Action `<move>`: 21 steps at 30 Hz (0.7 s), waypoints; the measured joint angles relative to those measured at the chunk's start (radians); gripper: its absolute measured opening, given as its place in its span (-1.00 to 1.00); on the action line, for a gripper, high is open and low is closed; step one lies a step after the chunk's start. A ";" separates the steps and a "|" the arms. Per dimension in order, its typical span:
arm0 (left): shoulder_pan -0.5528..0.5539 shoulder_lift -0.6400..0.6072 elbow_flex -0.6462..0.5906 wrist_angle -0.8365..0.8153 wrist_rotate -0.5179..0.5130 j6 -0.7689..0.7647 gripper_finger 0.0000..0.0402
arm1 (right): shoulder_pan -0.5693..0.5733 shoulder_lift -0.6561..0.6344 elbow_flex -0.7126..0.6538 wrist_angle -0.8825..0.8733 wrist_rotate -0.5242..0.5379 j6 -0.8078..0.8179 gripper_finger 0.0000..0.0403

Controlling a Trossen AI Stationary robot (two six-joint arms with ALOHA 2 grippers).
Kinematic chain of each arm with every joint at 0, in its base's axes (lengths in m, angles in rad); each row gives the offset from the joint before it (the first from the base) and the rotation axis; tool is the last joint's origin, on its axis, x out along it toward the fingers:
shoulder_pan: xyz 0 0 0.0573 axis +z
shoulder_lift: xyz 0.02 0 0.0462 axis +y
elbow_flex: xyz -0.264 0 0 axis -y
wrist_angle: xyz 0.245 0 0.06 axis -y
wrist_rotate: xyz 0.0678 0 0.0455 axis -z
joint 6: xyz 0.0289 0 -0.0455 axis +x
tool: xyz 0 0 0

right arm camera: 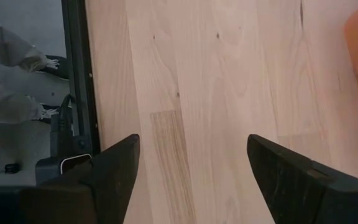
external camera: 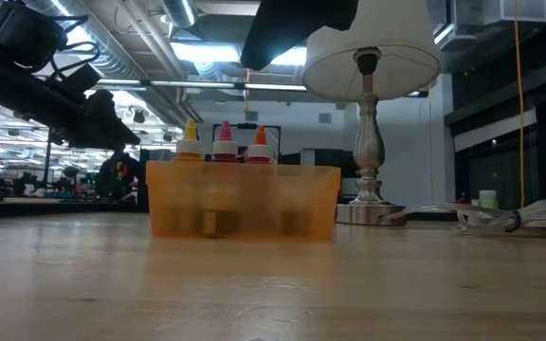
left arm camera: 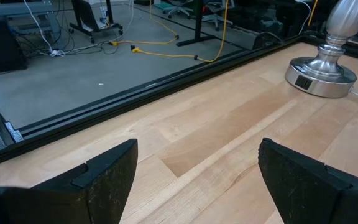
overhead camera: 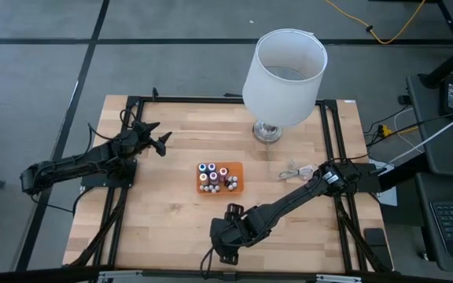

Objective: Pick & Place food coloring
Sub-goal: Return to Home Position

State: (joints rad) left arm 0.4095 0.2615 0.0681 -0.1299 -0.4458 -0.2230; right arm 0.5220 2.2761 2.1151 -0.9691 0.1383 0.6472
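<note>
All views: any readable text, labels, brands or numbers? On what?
No text can be read in any view.
Lamp base: a small dark sticker, too blurred to read.
Food coloring bottles in the orange bin: any labels are too small to read.

Overhead straight down on table (overhead camera: 163, 212), low camera level across it, both catch tray (external camera: 243, 210), wrists close-up.

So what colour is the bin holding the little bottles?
Orange and see-through. The bin shows best in the low view.
</note>
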 joint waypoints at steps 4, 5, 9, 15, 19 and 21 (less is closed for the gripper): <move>0.000 0.000 0.000 0.000 0.000 0.000 0.61 | 0.000 0.000 0.000 0.000 0.000 0.001 0.47; 0.000 0.000 0.000 0.000 0.000 0.000 0.61 | 0.000 0.000 0.000 0.000 0.000 0.000 0.47; 0.000 0.000 0.000 0.000 0.001 0.000 0.61 | 0.000 0.000 0.000 0.000 0.000 0.000 0.47; 0.000 0.000 0.000 0.000 0.001 0.000 0.61 | 0.000 0.000 0.000 0.001 0.000 0.000 0.47; 0.000 0.000 0.000 0.000 0.001 0.000 0.60 | 0.000 0.000 0.000 0.008 0.000 0.000 0.47; 0.000 0.000 0.000 0.000 0.001 0.000 0.61 | 0.000 0.000 0.000 0.011 0.000 0.002 0.47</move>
State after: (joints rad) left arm 0.4095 0.2615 0.0677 -0.1299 -0.4445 -0.2230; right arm 0.5220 2.2761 2.1151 -0.9580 0.1383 0.6490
